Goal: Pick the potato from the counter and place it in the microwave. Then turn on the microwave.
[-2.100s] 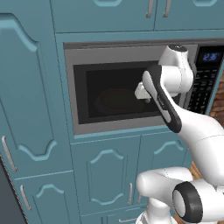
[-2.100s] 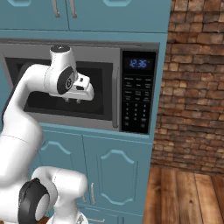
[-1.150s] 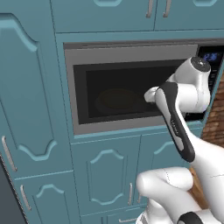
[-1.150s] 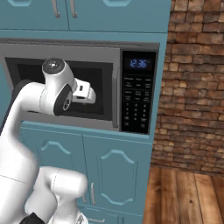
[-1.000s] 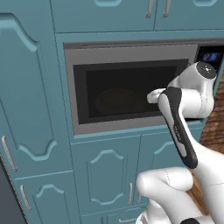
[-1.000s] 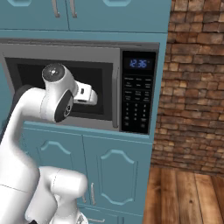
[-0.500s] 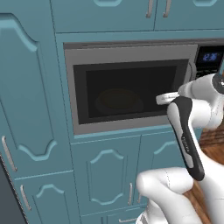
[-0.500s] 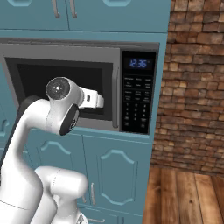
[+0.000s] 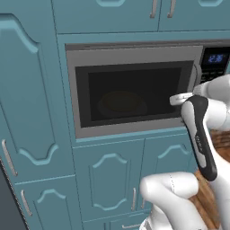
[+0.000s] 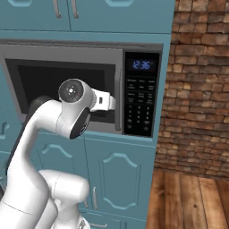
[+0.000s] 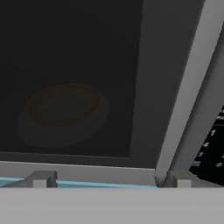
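Note:
The microwave (image 9: 134,56) is built into the blue cabinets, and its dark glass door (image 10: 67,80) is closed. Behind the glass a dim brownish round shape (image 9: 120,101) lies on the turntable (image 11: 63,111); it is too dark to tell whether it is the potato. My gripper (image 9: 176,99) hovers in front of the door's right edge, just short of the vertical bar handle (image 10: 118,96). In the hand view the gripper (image 11: 111,178) is open, its two fingertips (image 11: 41,177) wide apart with nothing between them. The handle (image 11: 188,96) runs up the right of that view.
The black keypad (image 10: 141,109) with its blue display (image 10: 142,65) sits right of the handle. Blue cabinet doors (image 9: 108,179) lie below and above the microwave, with a tall one (image 9: 27,103) to its left. A brick wall (image 10: 201,89) and wood floor (image 10: 192,197) stand to the right.
My hand has swung right across the closed door, from its middle to the handle edge. The jaws have stayed open and hold nothing.

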Tool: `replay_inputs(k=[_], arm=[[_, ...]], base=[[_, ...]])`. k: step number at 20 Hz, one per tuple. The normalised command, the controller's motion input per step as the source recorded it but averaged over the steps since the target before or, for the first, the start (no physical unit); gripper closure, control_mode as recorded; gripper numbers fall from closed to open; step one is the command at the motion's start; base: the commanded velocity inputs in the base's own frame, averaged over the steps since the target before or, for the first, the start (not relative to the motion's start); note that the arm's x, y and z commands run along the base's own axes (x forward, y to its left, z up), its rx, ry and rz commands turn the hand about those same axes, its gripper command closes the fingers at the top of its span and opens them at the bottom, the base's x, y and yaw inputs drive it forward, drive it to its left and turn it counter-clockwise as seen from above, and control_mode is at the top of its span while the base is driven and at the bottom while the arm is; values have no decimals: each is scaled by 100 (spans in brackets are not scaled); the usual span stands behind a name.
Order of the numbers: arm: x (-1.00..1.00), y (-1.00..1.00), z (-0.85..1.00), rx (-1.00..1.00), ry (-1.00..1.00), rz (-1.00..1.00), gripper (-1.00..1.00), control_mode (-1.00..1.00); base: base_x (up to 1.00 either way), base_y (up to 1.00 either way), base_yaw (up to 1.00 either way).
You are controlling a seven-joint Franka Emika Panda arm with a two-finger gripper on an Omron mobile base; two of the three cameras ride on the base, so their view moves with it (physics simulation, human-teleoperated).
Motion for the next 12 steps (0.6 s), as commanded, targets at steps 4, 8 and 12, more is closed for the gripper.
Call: replay_inputs(k=[4,8,12], arm=[[1,-32,13,0,8,-2,-100,-100],[6,-29,10,0,9,-7,-100,-100],[10,-24,3,0,2,-10,-100,-100]], base=[[0,0,0],[0,0,0],[0,0,0]])
